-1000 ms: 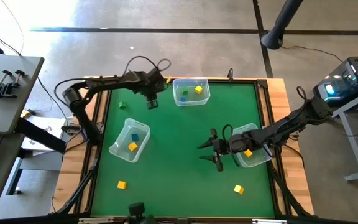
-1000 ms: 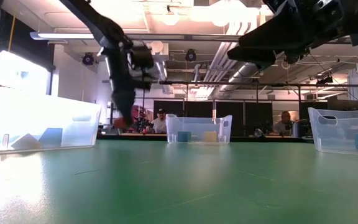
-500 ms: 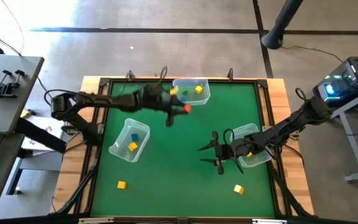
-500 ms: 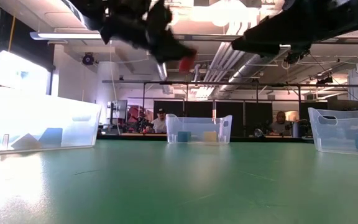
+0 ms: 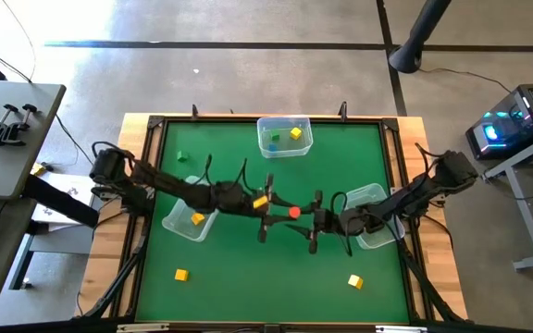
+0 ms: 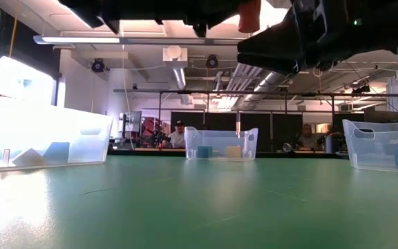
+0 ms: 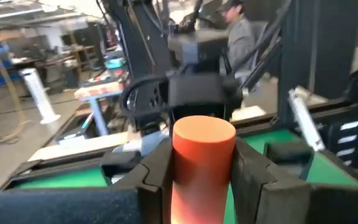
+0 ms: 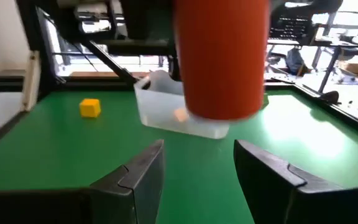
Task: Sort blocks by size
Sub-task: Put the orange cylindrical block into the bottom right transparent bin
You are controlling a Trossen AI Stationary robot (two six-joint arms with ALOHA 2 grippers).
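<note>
Green table (image 5: pixel 248 268) centre: both arms now meet over it.
Left gripper (image 5: pixel 281 214), above the far bin half a second ago, has swung to mid-table, clamped on the red-orange cylinder (image 5: pixel 294 212), held high; right gripper (image 5: pixel 310 225) has barely moved, fingers spread just beside it. Three clear bins (image 5: pixel 284 135): far, left, right. Loose blocks: two yellow cubes (image 5: pixel 181 275) near, one green (image 5: pixel 182 156) far left.

The left gripper (image 5: pixel 280 211) carried the red cylinder (image 5: pixel 293 212) from eleven o'clock to centre; the right gripper (image 5: pixel 311 222) stayed almost in place, meeting it.
</note>
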